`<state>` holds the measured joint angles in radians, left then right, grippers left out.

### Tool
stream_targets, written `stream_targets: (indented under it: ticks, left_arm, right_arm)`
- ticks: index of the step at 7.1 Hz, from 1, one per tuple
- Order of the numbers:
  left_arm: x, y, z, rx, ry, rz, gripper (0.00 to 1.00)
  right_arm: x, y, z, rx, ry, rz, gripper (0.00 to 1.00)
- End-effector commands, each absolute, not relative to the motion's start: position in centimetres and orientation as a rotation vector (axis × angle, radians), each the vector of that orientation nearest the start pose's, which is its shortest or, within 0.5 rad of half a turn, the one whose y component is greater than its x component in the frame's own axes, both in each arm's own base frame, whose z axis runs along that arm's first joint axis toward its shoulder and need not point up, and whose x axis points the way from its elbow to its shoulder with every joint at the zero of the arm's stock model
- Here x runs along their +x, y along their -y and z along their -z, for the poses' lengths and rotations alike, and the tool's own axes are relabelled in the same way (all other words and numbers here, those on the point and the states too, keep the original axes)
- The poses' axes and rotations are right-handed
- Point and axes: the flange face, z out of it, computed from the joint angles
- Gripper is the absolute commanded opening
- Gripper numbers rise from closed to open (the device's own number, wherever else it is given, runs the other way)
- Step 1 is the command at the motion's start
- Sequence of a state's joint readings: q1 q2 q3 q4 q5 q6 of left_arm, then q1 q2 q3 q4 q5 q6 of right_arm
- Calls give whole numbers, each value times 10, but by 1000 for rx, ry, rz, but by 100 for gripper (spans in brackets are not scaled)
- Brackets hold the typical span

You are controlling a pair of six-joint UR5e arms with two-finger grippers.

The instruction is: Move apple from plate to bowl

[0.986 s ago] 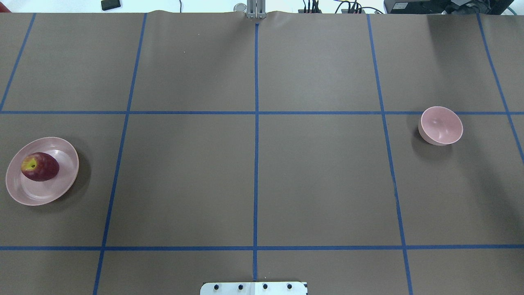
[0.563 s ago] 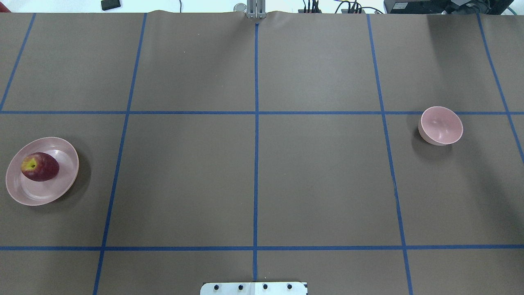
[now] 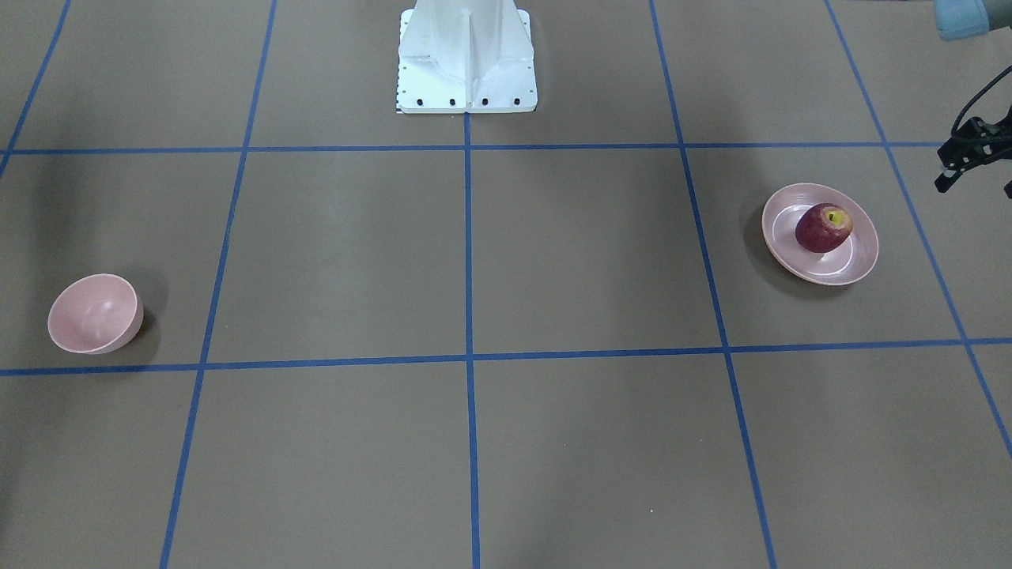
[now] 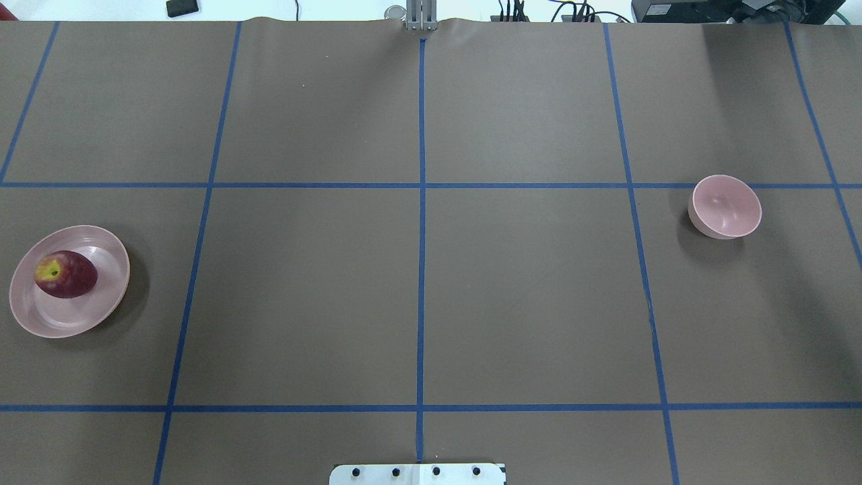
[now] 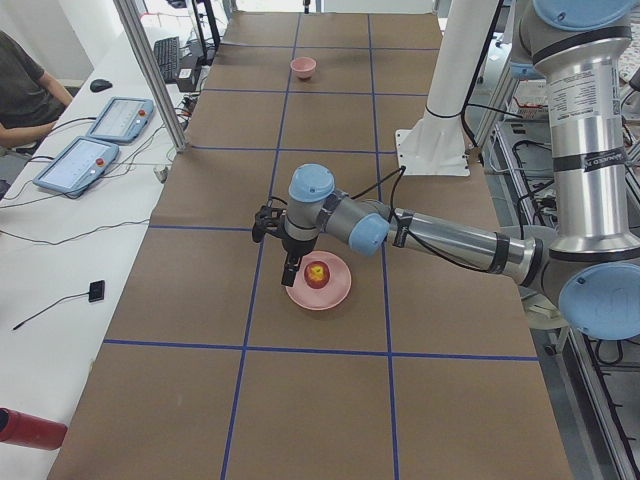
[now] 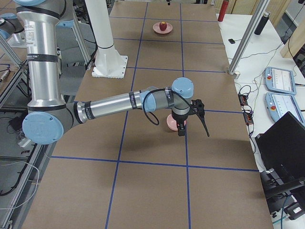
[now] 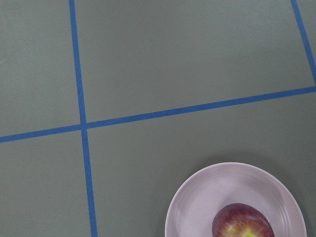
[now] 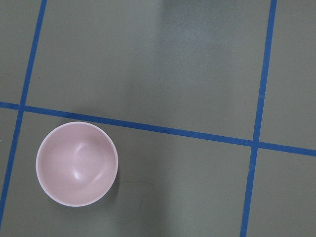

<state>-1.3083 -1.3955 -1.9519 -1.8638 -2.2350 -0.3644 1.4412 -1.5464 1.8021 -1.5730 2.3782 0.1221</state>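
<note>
The dark red apple with a yellow stem patch lies on the pale pink plate at the table's left edge; both also show in the front view as the apple and the plate. The small pink bowl stands empty at the far right. My left gripper hovers above the table just beside the plate; its wrist view shows the apple at the lower edge. My right gripper hovers beside the bowl. Both grippers are open.
Blue tape lines grid the brown table. The white robot base stands at the middle of the near edge. In the left side view, a desk with tablets, a metal post and a seated person line the far side.
</note>
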Motion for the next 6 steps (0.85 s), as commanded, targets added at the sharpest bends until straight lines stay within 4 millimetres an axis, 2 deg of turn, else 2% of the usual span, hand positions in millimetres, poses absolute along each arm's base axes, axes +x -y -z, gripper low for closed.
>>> stream_targets:
  ticks: [1,2,3,4,5,6]
  left_arm:
    - [47,449,-530,246,-763,-71,98]
    - [50,455,-531,244,-761,-73,97]
    - [51,459,-530,247,-760,-70,97]
    - [51,459,-528,252,-765,-73,97]
    - [51,459,-526,255,-766,-76,97]
    - [51,458,-523,261,-767,-78,97]
  right_arm:
    - [-29,507,-531,116,832,146,100]
    - [-59,507,-536,84,836,200,100]
    - [-101,507,-536,81,843,285,100]
    - [-120,516,-553,89,836,295,100]
    - [-127,531,-580,115,835,303,100]
    - [-146,545,-589,95,843,269,100]
